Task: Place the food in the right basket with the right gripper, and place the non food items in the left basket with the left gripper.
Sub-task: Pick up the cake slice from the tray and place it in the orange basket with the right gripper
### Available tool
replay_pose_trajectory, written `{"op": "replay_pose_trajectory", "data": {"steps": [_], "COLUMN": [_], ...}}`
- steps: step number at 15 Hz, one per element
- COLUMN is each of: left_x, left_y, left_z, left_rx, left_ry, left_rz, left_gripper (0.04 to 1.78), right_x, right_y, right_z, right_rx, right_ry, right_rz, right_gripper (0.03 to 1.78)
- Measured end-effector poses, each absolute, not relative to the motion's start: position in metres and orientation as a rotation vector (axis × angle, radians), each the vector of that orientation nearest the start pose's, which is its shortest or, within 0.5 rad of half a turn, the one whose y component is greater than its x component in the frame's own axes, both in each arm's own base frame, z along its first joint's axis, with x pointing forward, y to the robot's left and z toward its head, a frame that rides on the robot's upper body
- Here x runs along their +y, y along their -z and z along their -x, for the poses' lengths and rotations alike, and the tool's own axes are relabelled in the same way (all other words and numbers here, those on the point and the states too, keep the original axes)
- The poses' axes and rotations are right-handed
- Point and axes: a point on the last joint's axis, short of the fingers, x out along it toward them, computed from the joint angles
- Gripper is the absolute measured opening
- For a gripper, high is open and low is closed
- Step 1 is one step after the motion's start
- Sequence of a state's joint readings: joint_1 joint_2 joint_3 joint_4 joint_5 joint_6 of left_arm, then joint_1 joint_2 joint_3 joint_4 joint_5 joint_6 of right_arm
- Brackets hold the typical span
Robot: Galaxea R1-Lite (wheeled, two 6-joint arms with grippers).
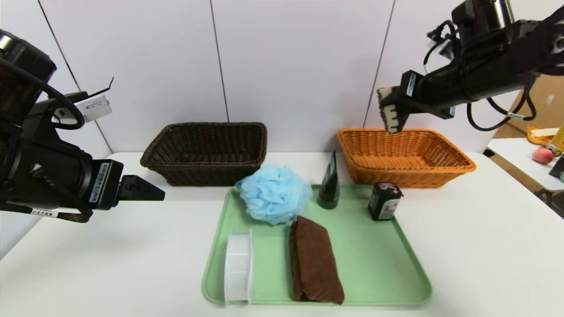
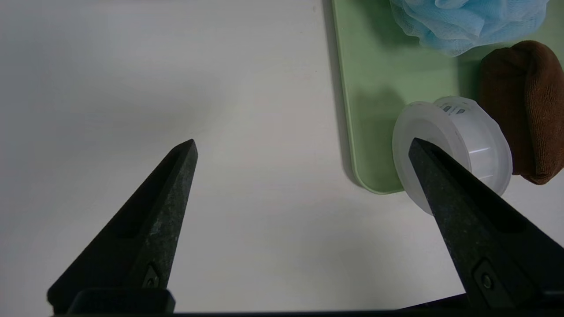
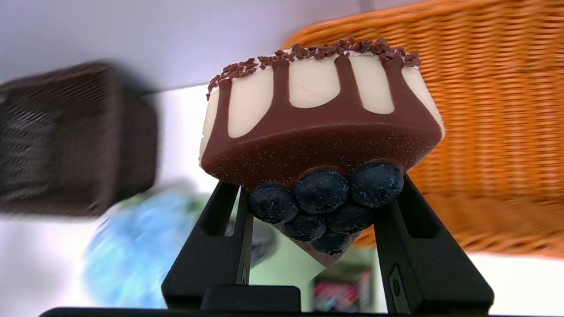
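Note:
My right gripper (image 1: pixel 392 115) is shut on the chocolate-topped cake wedge (image 3: pixel 321 132) with blueberries and holds it in the air over the near-left corner of the orange-tan basket (image 1: pixel 405 156). The black carton (image 1: pixel 384 200), black cone tube (image 1: pixel 329 185), blue bath puff (image 1: pixel 273 193), brown towel (image 1: pixel 315 259) and white tub (image 1: pixel 238 267) sit on the green tray (image 1: pixel 379 264). My left gripper (image 1: pixel 152 190) is open and empty, above the table left of the tray. In the left wrist view the tub (image 2: pixel 458 141) lies by one finger. The dark brown basket (image 1: pixel 207 152) is empty.
A side table at the far right holds a peach (image 1: pixel 543 155) and other small items. A white panelled wall stands right behind both baskets. Bare white table (image 1: pixel 484 246) lies on both sides of the tray.

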State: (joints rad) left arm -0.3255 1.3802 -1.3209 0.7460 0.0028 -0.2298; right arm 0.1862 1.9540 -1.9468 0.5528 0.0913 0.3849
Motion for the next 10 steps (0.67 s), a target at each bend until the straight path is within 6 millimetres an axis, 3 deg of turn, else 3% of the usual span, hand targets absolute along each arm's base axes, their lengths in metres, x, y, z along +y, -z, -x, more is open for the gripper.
{"op": "replay_pose_trajectory", "data": {"steps": [4,8,10], "left_x": [-0.062,-0.061,-0.061], "left_y": [-0.281,-0.280,-0.279], "left_z": [-0.183,-0.182,-0.182], "left_rx": [0.842,0.846,0.847], "left_ry": [0.210,0.208,0.208], "left_rz": [0.080,0.077,0.076], "left_gripper": [1.69,1.69,1.69], "right_x": [0.043,0.040,0.041], "right_y": [-0.249,-0.217,-0.208], "right_z": [-0.415,-0.433,-0.438], "right_rx": [0.650,0.716,0.733], "right_ry": [-0.056,-0.030,-0.020], "right_rz": [-0.364,-0.358,-0.353], "right_gripper": [0.77,0.77,0.96]}}
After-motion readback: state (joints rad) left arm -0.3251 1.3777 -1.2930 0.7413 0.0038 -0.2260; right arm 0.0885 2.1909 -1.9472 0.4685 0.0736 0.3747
